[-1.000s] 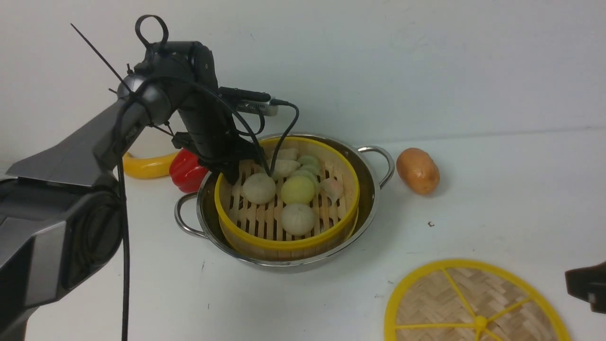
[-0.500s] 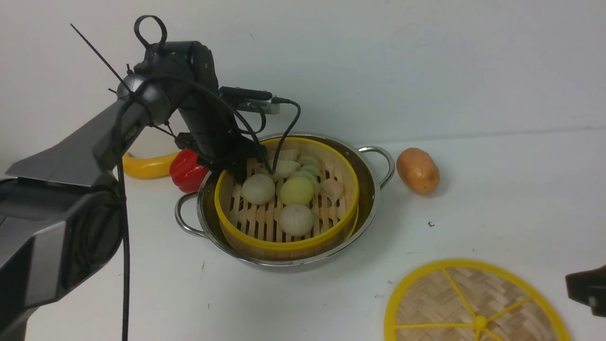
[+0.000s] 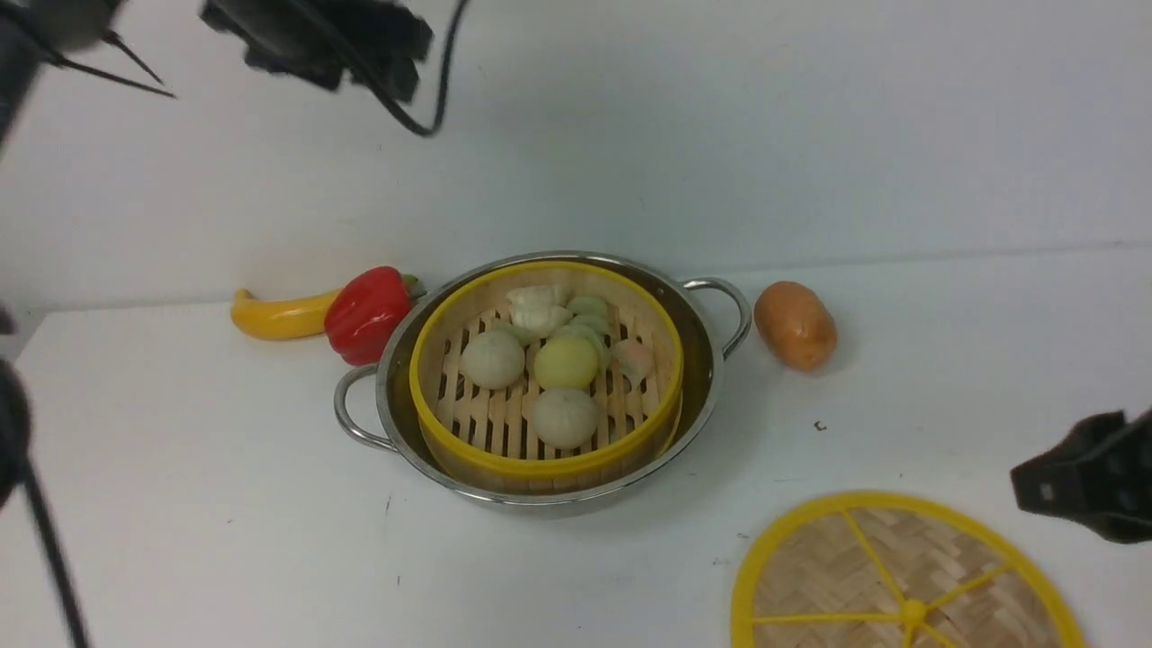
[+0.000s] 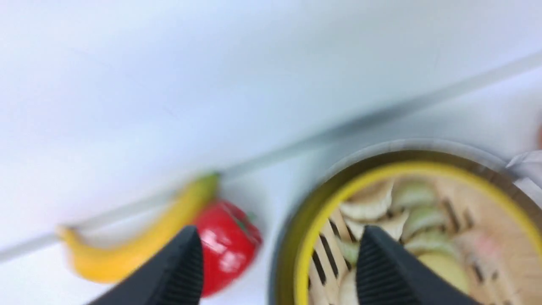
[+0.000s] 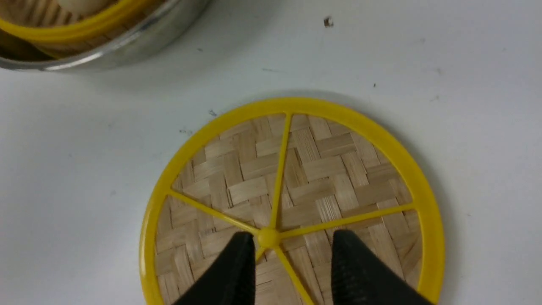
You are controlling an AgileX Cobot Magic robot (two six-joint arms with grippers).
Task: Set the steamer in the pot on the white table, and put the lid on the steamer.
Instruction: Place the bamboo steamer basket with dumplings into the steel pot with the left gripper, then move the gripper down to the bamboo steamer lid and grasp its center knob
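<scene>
On the worktop [image 3: 225, 468] the lid [image 5: 305, 169] lies flat, right pincer [image 5: 293, 243] part open well above and to the right of its little knob [image 5: 267, 237], gripping nothing. Steamer [image 3: 504, 461] sits in the pot [image 3: 696, 351]; left pincer [image 4: 279, 237] is released, empty. Knob looks off-centre between the jaws, so a closing pinch might slip off.

Lid [image 3: 837, 576] partly out of frame; left arm [image 3: 315, 36] blurred.

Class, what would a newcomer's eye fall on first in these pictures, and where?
The yellow-rimmed steamer of pale buns, sitting inside the shiny pot mid-table, draws the eye first. Next, the woven lid lies flat at the near right, the right gripper part open above and to the right of its knob. A red pepper sits left of the pot.
</scene>
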